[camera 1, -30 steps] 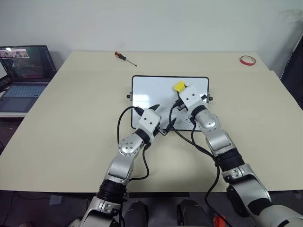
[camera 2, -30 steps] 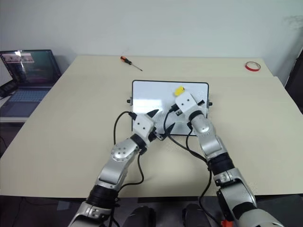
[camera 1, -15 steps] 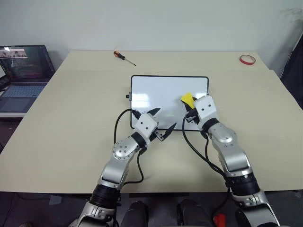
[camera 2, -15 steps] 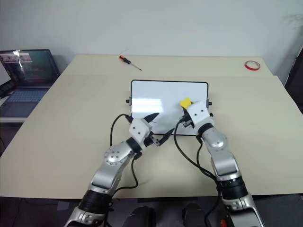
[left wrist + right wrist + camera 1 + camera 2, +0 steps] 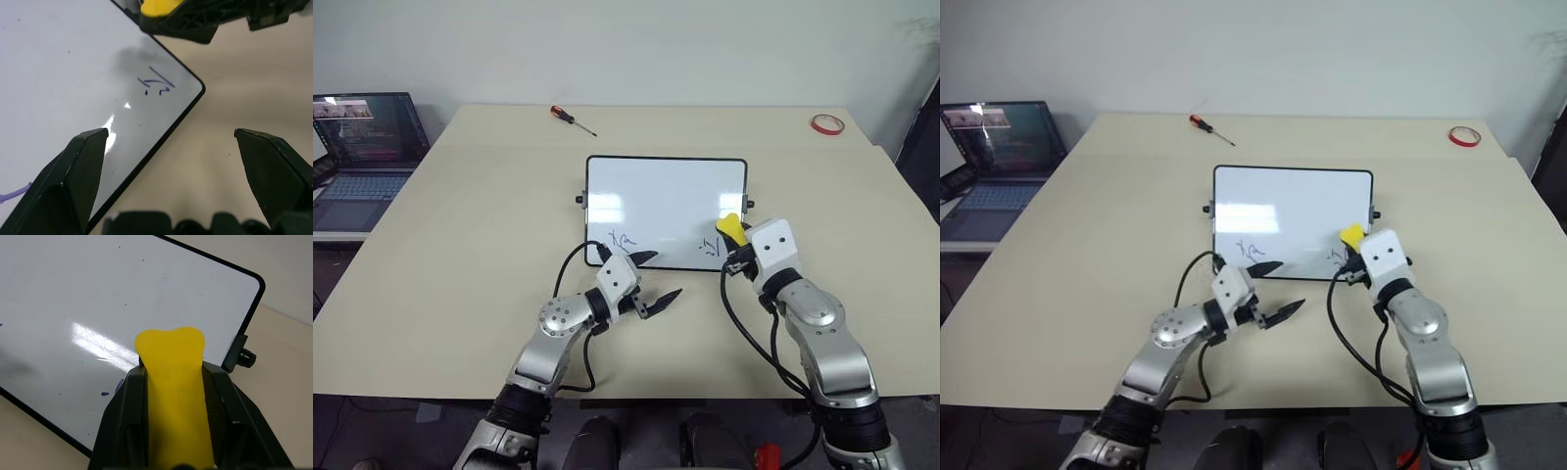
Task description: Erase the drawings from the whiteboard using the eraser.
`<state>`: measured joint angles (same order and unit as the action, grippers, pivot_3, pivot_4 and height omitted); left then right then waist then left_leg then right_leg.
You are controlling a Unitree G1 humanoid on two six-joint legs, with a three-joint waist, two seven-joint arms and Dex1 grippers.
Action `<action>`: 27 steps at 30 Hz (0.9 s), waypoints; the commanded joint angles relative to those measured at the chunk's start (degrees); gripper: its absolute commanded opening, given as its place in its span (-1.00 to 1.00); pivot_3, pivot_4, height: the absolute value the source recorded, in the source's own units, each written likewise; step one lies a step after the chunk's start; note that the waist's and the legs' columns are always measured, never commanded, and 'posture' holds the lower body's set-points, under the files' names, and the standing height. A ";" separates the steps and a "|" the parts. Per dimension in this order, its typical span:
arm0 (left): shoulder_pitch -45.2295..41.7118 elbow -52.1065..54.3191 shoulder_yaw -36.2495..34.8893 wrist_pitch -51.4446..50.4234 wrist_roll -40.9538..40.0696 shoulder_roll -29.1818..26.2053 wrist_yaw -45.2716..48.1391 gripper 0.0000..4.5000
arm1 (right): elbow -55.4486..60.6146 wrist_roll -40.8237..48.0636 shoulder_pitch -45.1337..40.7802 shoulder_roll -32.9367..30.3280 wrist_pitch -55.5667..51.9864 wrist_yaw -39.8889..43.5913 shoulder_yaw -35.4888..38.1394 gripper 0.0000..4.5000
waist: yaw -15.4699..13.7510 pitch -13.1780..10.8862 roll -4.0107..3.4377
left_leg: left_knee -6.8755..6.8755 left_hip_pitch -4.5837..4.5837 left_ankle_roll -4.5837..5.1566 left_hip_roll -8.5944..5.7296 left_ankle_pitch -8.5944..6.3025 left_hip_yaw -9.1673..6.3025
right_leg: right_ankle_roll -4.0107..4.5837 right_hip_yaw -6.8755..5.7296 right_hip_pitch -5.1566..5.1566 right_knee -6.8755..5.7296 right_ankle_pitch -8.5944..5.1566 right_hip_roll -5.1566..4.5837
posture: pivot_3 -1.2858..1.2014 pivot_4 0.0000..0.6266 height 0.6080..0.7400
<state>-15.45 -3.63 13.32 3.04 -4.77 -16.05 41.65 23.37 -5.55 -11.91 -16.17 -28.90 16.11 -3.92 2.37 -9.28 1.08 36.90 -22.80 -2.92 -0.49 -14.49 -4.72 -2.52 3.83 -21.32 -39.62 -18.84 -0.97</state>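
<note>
The right gripper (image 5: pixel 736 238) is clenched on the eraser (image 5: pixel 172 382), a small yellow block squeezed between its two black fingers. It holds the block over the near right corner of the whiteboard (image 5: pixel 656 196), a small white rectangular board with a thin black frame and black side knobs, lying on the beige tabletop (image 5: pixel 460 245) midway between its left and right edges. A second ago this gripper was over the far right part of the board; it has since drawn back toward the near edge. The left gripper (image 5: pixel 648 282) stands released, fingers spread and holding nothing, one tip over the board's near edge and the other over bare tabletop.

The drawings, thin dark blue marker scribbles, remain: one by the near right corner (image 5: pixel 710 245) just beside the eraser, another near the near left corner (image 5: pixel 623 240). No third mark shows on the far part of the board. Judgement: the far area appears cleared, and the nearest remaining mark is next in line.

Away from the work, a red-handled screwdriver (image 5: pixel 571 119) and a red tape ring (image 5: pixel 824 124) lie along the far edge, an open laptop (image 5: pixel 360 157) off the left edge.
</note>
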 commanded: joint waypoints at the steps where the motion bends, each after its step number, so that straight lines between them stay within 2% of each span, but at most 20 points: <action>1: -0.26 0.98 0.49 2.14 0.33 0.61 -0.44 1.00 | -2.51 -0.46 -1.68 0.43 3.74 -0.95 -0.62 -0.49 | 0.00 0.00 0.00 | -0.01 0.00 0.00 0.00 0.00 0.00 | 0.00 0.00 0.00 0.02 0.00 0.00 | 0.03 -0.52 1.00; 13: 1.64 4.52 0.51 1.97 1.79 0.37 -2.36 1.00 | -15.78 -0.21 -5.70 2.48 9.00 -0.42 -2.99 -0.49 | 0.16 0.00 0.00 | 0.01 0.01 0.00 0.02 0.00 0.03 | 0.00 0.03 0.00 0.00 0.00 -0.01 | 0.03 -0.52 1.00; 19: 1.82 5.56 -0.38 1.10 1.59 -0.40 -3.44 1.00 | -12.82 -1.08 -0.68 -4.04 3.86 6.59 -7.01 -0.49 | -0.07 0.01 0.00 | 0.03 0.03 0.01 0.00 0.00 -0.01 | 0.00 -0.02 0.08 0.02 0.00 -0.01 | 0.03 -0.52 1.00; 27: 1.65 6.17 -0.65 -0.55 1.26 -0.29 -4.35 1.00 | -12.66 -3.00 -0.15 -7.36 2.11 3.10 -3.42 -0.49 | -0.50 0.02 0.03 | 0.06 0.29 0.01 0.00 0.00 -0.04 | -0.01 -0.04 0.35 -0.02 0.01 0.00 | 0.03 -0.52 1.00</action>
<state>-13.82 -0.12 13.18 2.62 -3.08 -16.48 37.86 12.27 -6.20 -12.21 -22.25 -24.49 21.80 -10.54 1.88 -9.26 1.11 36.97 -22.51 -2.91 -0.50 -14.48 -4.77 -2.53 3.78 -20.95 -39.63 -18.83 -0.97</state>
